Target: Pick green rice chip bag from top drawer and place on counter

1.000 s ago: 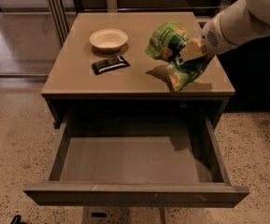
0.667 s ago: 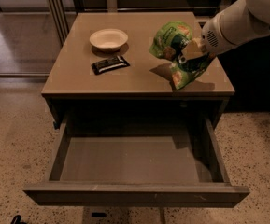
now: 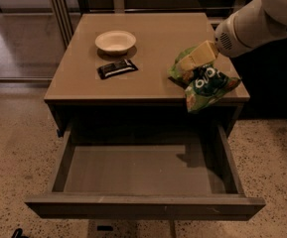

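End effector (image 3: 191,63), as I see it, is open above the green rice chip bag (image 3: 210,86), which overhangs the front right edge of the counter (image 3: 153,38).

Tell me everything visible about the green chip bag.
The light green wrinkly foil snack bag, with dark green label and white lettering, is crumpled and tilted over the tan counter's front right corner, its lower end past the edge. The gripper is open above its upper part; contact with the counter is unclear.

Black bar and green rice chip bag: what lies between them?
Only bare counter, in the camera view; the pincer sits atop the bag, at the counter's right.
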Robot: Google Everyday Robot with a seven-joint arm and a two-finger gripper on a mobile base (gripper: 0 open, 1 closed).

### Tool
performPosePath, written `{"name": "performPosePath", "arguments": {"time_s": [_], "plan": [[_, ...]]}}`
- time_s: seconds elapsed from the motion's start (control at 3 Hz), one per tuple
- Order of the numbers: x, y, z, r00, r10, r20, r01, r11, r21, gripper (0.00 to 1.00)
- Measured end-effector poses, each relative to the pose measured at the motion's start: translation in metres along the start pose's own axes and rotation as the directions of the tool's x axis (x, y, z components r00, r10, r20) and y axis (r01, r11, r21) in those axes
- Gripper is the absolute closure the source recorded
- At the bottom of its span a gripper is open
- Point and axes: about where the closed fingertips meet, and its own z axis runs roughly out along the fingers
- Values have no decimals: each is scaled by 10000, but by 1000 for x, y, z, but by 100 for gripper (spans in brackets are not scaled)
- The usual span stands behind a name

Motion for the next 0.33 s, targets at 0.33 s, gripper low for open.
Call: {"name": "performPosePath", "arguments": {"time_s": [0.33], "plan": [[0, 0, 0, 10000, 0, 0, 0, 10000, 0, 0]]}}
